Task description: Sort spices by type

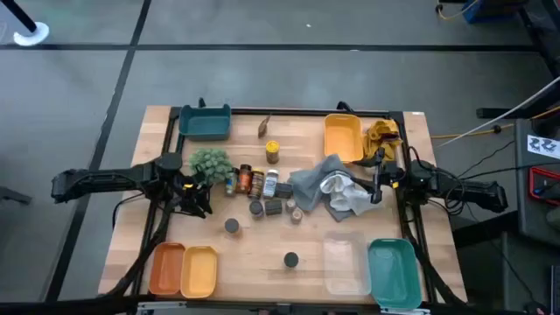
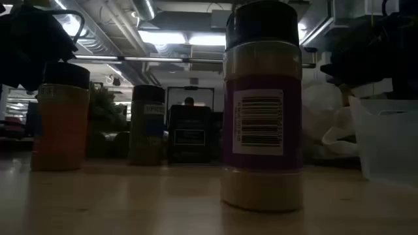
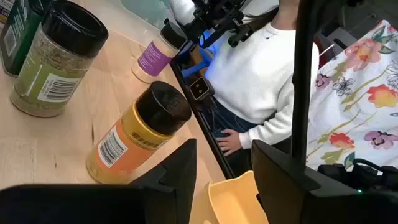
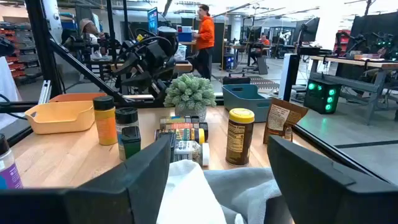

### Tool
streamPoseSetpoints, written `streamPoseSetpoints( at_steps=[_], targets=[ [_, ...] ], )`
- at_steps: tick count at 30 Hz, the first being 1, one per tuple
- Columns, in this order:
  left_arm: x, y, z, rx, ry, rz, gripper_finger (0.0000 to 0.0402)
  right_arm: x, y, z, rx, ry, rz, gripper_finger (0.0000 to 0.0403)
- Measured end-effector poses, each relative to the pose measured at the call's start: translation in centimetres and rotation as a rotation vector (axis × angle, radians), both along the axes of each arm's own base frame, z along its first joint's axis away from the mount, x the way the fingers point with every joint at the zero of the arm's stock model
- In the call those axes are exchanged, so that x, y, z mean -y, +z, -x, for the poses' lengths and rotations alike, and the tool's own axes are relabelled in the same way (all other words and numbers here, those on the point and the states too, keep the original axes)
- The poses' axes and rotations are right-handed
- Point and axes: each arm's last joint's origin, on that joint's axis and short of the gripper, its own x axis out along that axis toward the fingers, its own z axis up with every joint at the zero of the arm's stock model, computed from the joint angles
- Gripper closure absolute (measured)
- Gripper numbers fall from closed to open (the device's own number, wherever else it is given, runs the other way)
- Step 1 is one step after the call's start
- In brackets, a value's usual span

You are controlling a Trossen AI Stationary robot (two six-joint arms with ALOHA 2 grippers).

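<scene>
High view shows the wooden table (image 1: 262, 254) ringed by bins: a teal bin (image 1: 206, 122) and a yellow bin (image 1: 342, 136) at the far edge, and an orange tray (image 1: 166, 268), a yellow tray (image 1: 199, 270), a clear tub (image 1: 346, 262) and a teal tray (image 1: 393, 273) along the near edge. Each looks bare inside. The spices (image 1: 259, 185) cluster mid-table beside the green plant ball (image 1: 211, 164) and the grey and white cloths (image 1: 331, 191); single jars stand apart nearer the front. The left gripper (image 1: 199, 198) sits by the plant, jaws part open and empty. The right gripper (image 1: 378, 179) is over the cloths, jaws wide, grasping nothing.
</scene>
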Motion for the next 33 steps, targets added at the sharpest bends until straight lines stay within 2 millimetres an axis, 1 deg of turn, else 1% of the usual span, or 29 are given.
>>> streamPoseSetpoints(
  at_steps=[27,31,33],
  targets=[
    [-0.03,0.01,-0.01,0.002,0.005,-0.002,0.0265,0.0,0.0,0.0,0.0,0.0,0.0,0.0134],
    [-0.43,0.01,-0.2,0.057,0.103,-0.094,0.0265,0.0,0.0,0.0,0.0,0.0,0.0,0.0134],
    [-0.49,0.01,-0.22,0.07,0.111,-0.116,0.0265,0.0,0.01,0.0,0.0,0.0,0.0,0.0134]
  ],
)
